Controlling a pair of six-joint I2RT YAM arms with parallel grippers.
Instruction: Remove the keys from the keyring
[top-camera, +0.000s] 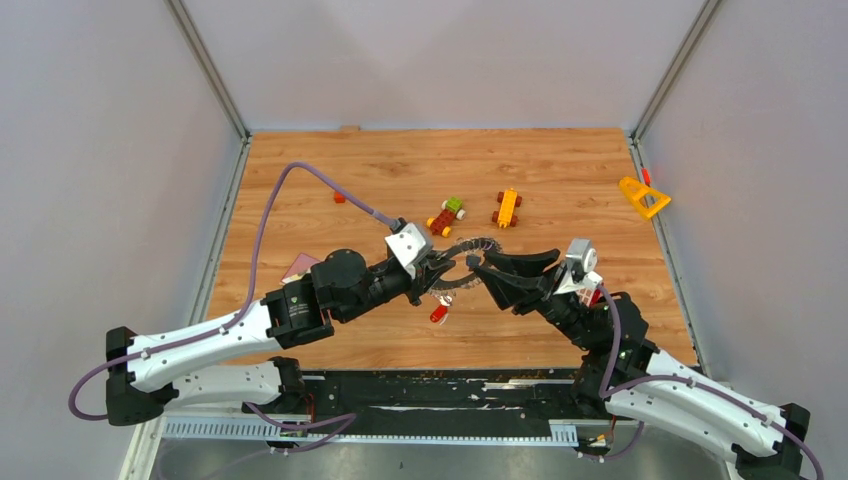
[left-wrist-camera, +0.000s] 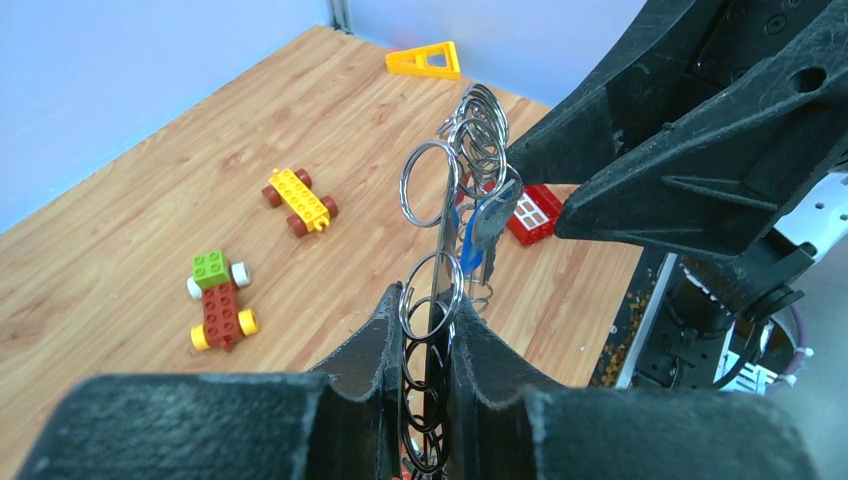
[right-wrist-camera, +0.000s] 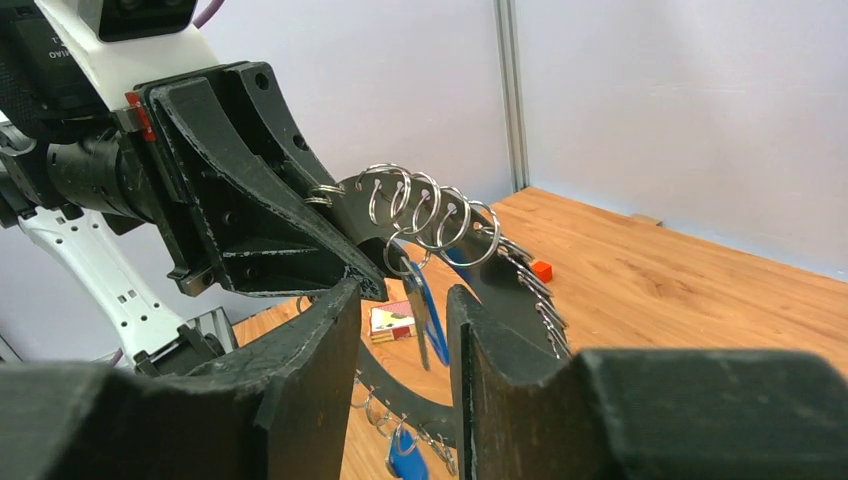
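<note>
The task appears to be in its early or middle part, because no key can be seen that is clearly off the ring. The keyring (top-camera: 478, 241) is held in the air over the middle of the surface (top-camera: 560, 160), somewhat nearer to the near edge. The left jaws are pressed on its flat body, which the left wrist view shows edge-on, so they pinch the keyring. Many small wire loops (right-wrist-camera: 430, 215) sit along its rim.

The keys (right-wrist-camera: 424, 300) hang from these loops. One with a blue head hangs between the right jaws, and a second blue one (right-wrist-camera: 405, 462) hangs lower on the ring. The right jaws stand spread on both sides of the blue key, and they touch nothing that the pictures show. By this judgement, at least these keys are left to take off. How many remain in all cannot be counted.

On the surface lie toy block vehicles (top-camera: 446, 215) and a red block with a white window (left-wrist-camera: 530, 212). A yellow triangle (top-camera: 643, 197) lies at the right edge, near the far corner.

No brand, label or writing can be read; the marks on the arms are too small.
</note>
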